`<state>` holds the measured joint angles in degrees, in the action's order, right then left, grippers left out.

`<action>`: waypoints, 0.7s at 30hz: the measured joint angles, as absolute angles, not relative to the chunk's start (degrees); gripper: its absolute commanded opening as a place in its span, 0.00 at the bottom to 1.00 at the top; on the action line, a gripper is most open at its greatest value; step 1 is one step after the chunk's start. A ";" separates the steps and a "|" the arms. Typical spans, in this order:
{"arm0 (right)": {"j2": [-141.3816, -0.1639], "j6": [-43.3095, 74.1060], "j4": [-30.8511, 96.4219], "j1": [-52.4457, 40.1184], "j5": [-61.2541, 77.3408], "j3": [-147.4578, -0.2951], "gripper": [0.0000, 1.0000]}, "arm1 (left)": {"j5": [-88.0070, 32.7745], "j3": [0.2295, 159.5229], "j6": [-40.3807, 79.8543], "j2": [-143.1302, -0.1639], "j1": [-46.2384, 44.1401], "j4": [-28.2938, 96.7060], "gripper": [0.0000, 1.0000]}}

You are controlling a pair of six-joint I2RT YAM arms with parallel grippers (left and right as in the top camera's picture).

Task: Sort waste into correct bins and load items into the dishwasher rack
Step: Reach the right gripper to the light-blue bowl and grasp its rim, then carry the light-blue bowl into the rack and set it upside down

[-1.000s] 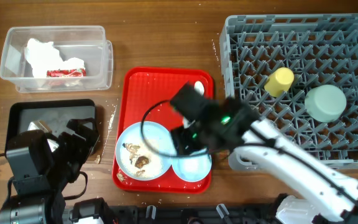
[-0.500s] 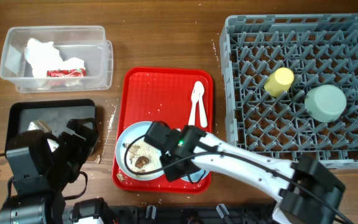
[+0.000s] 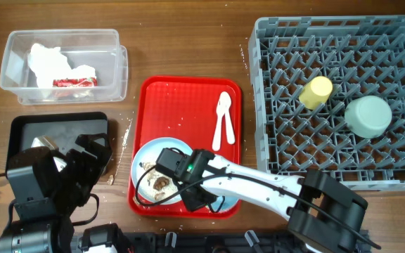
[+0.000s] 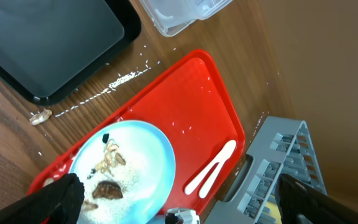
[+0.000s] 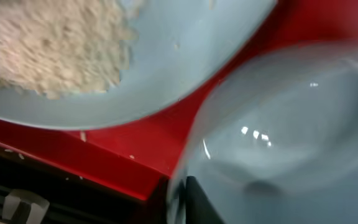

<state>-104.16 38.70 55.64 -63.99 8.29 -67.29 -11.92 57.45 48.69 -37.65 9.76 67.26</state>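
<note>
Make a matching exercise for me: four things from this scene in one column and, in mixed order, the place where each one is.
1. white spoon
2. yellow-green cup
3. crumpled tissue
4. food scraps

A. in the clear box
B. on the light blue plate
C. lying on the red tray
D. in the grey rack

Pairs: 1-C, 2-D, 3-A, 4-B.

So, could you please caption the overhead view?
Right gripper low over plate and bowl on the red tray, rack alongside.
</note>
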 measured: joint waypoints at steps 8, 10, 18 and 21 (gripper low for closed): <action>-104.16 38.22 61.12 -63.48 7.84 -70.32 0.04 | -11.90 57.45 48.69 -37.65 9.76 67.29 1.00; -104.16 37.63 64.36 -62.06 7.86 -72.40 0.04 | -11.92 57.45 48.69 -37.65 9.76 67.29 1.00; -99.22 32.51 69.84 -51.99 7.94 -77.38 0.04 | -11.92 57.45 48.71 -37.65 9.76 67.29 1.00; -92.12 30.44 69.87 -44.80 8.69 -77.47 0.04 | -11.92 57.45 48.69 -37.65 9.76 67.29 1.00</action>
<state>-92.12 30.44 69.87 -44.80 8.69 -77.47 -11.92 57.45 48.69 -37.65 9.76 67.29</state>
